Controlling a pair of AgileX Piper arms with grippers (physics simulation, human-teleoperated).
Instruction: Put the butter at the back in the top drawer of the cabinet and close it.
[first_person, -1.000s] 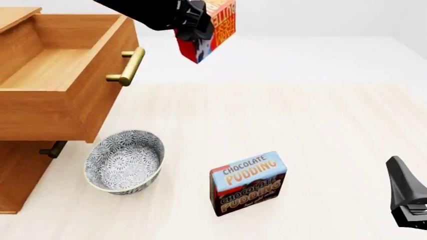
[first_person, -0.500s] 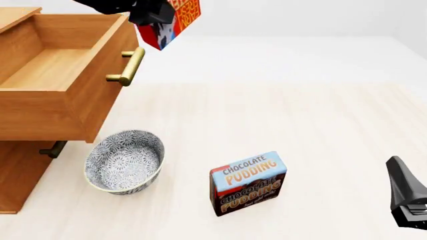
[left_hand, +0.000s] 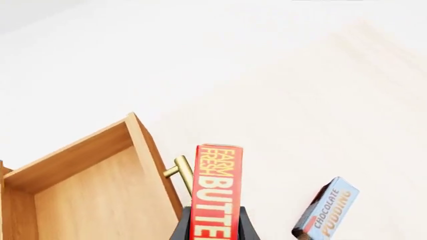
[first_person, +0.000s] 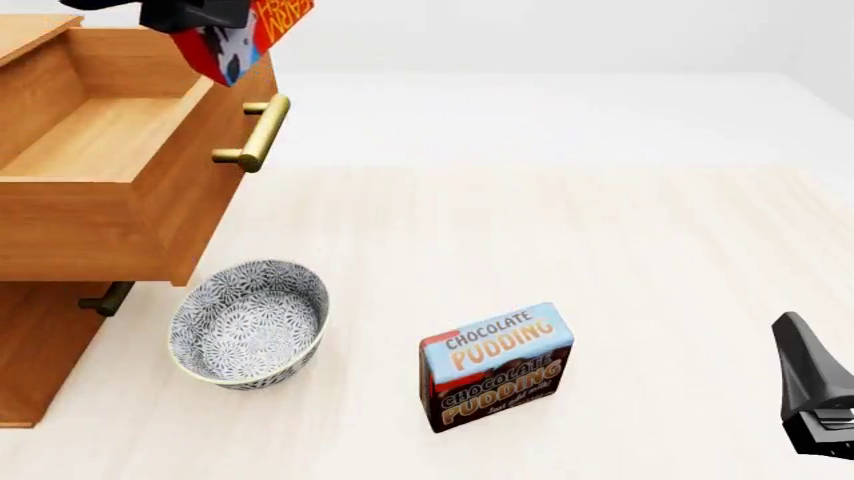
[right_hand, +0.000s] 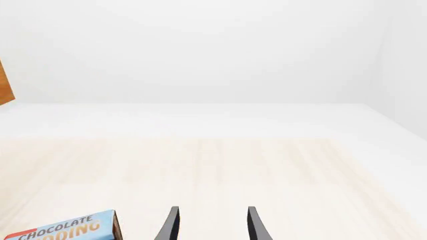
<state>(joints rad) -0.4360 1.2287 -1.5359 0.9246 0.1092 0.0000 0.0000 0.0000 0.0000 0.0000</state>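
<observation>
While I hold the butter (first_person: 244, 32) pinched between the fingers of my left gripper (left_hand: 215, 231), it hangs tilted in the air over the front wall of the top drawer (first_person: 100, 140), just above the brass bar handle (first_person: 260, 132). That drawer stands pulled out from the cabinet (first_person: 34, 350), its wooden floor bare. Below the drawer's front corner, a patterned bowl (first_person: 250, 322) sits on the table (first_person: 601, 240), and the Chocolate Pudding box (first_person: 497, 366) stands upright just beside it. My right gripper (right_hand: 211, 227) rests low at the table's near right, well apart from everything, its fingers spread with nothing between them.
</observation>
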